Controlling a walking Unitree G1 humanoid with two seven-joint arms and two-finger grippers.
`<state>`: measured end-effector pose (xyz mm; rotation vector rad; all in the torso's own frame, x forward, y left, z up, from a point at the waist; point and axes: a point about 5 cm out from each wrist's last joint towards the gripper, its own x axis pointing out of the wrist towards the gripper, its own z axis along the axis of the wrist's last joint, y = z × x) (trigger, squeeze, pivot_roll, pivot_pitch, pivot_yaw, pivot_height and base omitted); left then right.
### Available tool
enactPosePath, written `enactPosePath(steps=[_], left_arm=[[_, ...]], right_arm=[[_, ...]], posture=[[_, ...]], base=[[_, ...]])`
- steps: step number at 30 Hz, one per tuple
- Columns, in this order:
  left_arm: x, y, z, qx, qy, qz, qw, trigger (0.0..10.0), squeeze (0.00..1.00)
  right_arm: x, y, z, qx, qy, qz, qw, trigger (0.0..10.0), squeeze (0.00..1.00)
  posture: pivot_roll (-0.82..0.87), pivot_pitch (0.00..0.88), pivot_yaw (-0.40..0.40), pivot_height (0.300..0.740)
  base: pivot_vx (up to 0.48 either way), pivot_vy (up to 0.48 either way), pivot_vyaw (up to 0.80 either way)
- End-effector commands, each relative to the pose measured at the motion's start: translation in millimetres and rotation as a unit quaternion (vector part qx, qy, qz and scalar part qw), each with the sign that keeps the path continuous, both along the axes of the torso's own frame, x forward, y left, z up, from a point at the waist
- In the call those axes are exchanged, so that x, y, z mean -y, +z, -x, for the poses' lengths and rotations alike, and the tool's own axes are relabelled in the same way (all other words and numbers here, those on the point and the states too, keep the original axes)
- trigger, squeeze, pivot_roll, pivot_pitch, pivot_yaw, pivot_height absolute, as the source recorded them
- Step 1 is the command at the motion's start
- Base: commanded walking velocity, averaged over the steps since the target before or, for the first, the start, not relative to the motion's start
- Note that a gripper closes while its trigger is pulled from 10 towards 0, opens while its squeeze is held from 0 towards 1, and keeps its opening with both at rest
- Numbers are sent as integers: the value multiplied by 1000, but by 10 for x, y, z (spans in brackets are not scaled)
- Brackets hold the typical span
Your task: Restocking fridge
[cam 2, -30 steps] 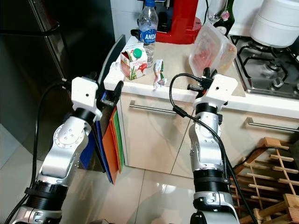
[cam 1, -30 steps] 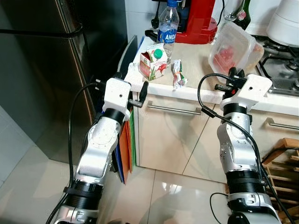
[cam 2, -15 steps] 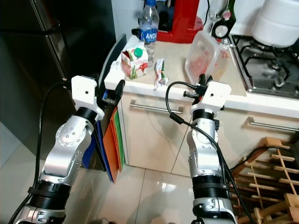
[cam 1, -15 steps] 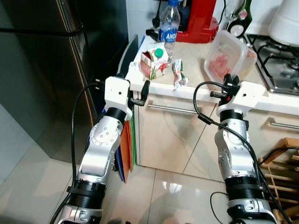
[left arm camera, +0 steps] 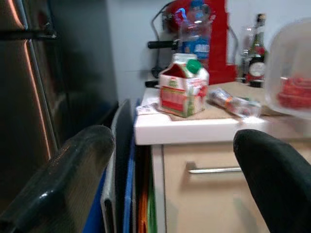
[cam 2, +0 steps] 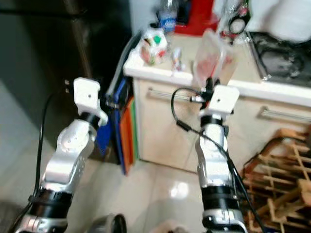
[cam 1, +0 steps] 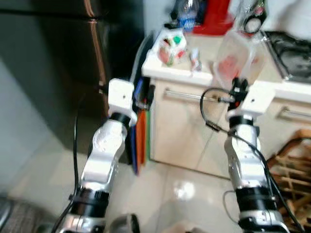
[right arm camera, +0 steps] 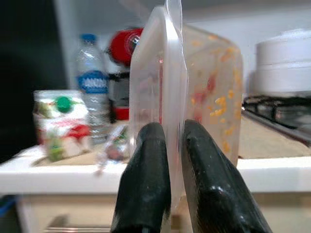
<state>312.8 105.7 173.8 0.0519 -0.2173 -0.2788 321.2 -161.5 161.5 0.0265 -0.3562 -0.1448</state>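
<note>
The left gripper (left arm camera: 170,179) has its black fingers (left arm camera: 63,179) spread wide apart. Between them a juice carton (left arm camera: 183,86) with a green cap stands on the white counter (left arm camera: 194,128), a water bottle (left arm camera: 195,30) behind it.

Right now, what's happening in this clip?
The robot stands at a kitchen counter next to a dark fridge. Its right end effector is pinched on the rim of a clear food container, holding it up on edge above the counter. The left end effector is open and empty. A juice carton and a water bottle wait on the counter.
</note>
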Motion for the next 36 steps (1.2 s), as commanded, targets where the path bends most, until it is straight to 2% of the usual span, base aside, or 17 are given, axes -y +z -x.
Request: enactPosePath(steps=[1,13,21,36], left_arm=[[26,52,-8,8,-9,-4,1000,10000,0],[18,28,0,5,-13,-2,1000,10000,0],[39,10,17,3,-16,2,1000,10000,0],[45,-26,42,1,-8,4,1000,10000,0]], right_arm=[[10,99,14,25,-3,10,1000,0,0],[-8,10,98,10,17,34,999,0,0],[-34,-34,118,-4,28,41,999,0,0],[-60,-102,91,-21,45,52,997,0,0]], posture=[[25,0,-1,740],[23,0,-12,740],[22,0,-19,740],[37,0,-32,740]], base=[[-240,0,0],[-20,0,0],[-120,0,-800],[-17,0,0]])
